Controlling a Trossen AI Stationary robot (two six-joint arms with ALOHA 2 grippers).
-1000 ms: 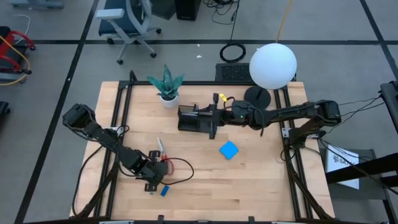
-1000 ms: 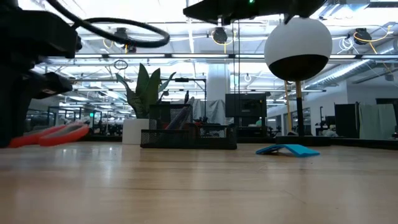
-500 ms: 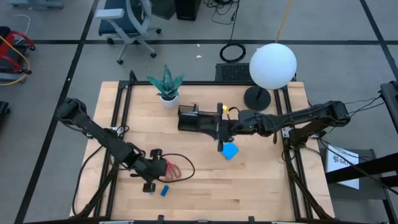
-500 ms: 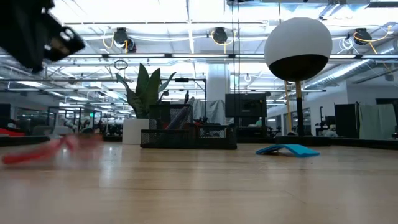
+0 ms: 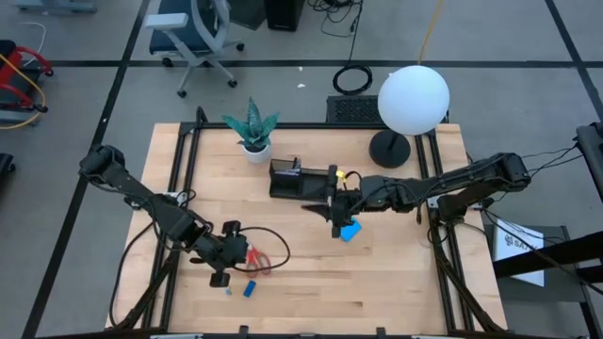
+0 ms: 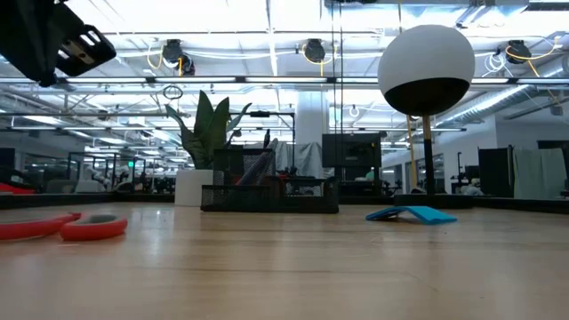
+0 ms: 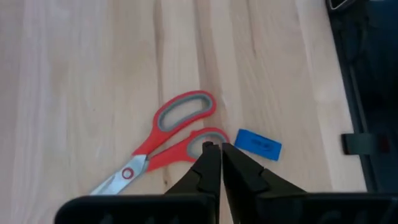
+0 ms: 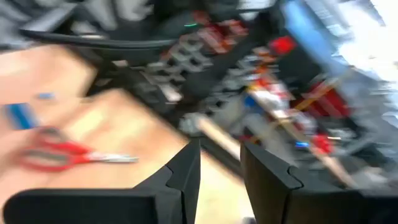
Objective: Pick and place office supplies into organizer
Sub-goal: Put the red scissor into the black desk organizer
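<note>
Near the table's (image 5: 396, 273) front-left corner, the left tool (image 7: 216, 147) hangs clenched and empty just above the red-handled scissors (image 7: 163, 143), which lie flat beside the tiny blue block (image 7: 257, 143). It should probably spread its fingers, straddle one handle loop and pinch firmly before lifting. Over the blue notepad (image 5: 349, 229), the right tool (image 8: 219, 152) hovers part-spread, empty, beside the organizer (image 5: 294, 182).

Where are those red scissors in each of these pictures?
High view: scissors lower left, on the table by the left gripper.
Low view: red handles at far left.
Left wrist view: centre, beside the blue block.
Right wrist view: blurred, left.
Shared landmark: the blue block.
</note>
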